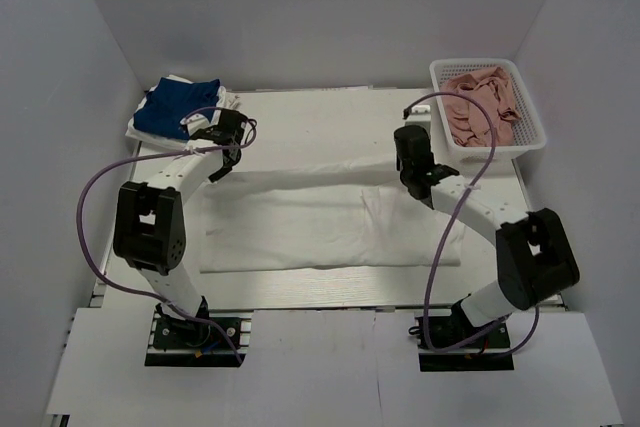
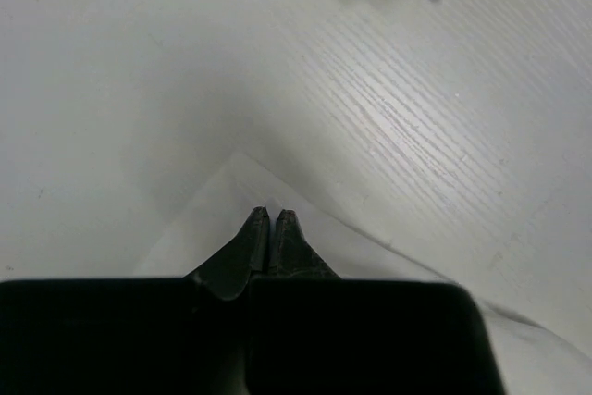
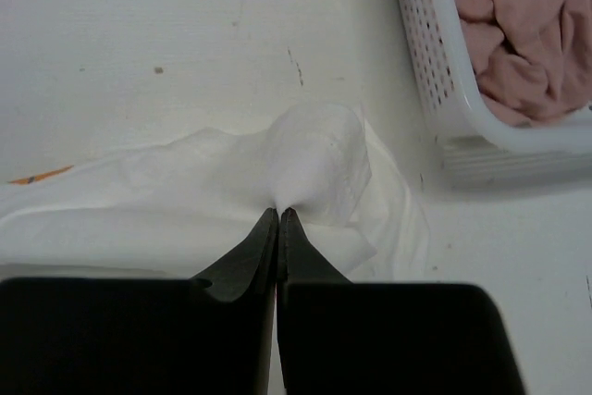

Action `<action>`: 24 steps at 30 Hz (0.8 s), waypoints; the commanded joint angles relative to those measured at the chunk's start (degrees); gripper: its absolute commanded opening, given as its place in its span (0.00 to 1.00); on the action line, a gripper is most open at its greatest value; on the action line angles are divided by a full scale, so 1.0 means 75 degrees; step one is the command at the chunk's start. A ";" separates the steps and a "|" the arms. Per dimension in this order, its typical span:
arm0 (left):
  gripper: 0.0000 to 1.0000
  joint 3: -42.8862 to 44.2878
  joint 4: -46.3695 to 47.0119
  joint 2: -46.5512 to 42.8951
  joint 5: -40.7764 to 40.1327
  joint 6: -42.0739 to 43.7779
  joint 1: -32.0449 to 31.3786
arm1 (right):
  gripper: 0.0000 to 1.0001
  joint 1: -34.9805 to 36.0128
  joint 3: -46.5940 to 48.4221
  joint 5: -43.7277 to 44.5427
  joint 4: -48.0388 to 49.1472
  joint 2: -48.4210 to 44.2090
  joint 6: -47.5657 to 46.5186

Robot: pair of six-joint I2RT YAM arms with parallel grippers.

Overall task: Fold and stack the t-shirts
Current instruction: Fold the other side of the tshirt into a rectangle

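Two grippers, left gripper (image 2: 272,217) and right gripper (image 3: 279,214), both clenched on far edge of large white cloth t-shirt (image 1: 320,232), likely holding edge taut between them for fold. Shirt body lies flat behind fingertips, toward arm bases. Just right of right gripper: white plastic mesh basket (image 3: 435,62).

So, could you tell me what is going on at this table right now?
The robot is folding a large white cloth t-shirt spread on the table. The left gripper and the right gripper are each shut on its far edge. A royal-blue t-shirt lies on white cloth at the far left corner, and a white plastic basket holding pink cloth sits far right.
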 commanded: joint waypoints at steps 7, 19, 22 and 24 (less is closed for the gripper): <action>0.00 -0.0374 -0.0287 -0.0763 -0.0676 -0.0763 -0.0297 | 0.00 0.0772 -0.1002 0.1369 -0.2468 -0.1834 0.1807; 0.00 -0.0866 -0.0848 -0.1232 -0.0886 -0.1383 -0.0591 | 0.00 0.1313 -0.1132 0.1968 -0.3571 -0.3006 0.1820; 0.00 -0.0947 -0.1154 -0.1314 -0.1074 -0.1618 -0.0591 | 0.00 0.1383 -0.1061 0.1933 -0.3735 -0.3170 0.1842; 0.00 -0.1169 -0.1225 -0.1383 -0.1075 -0.1828 -0.0591 | 0.00 0.1465 -0.1166 0.1875 -0.3957 -0.3322 0.2029</action>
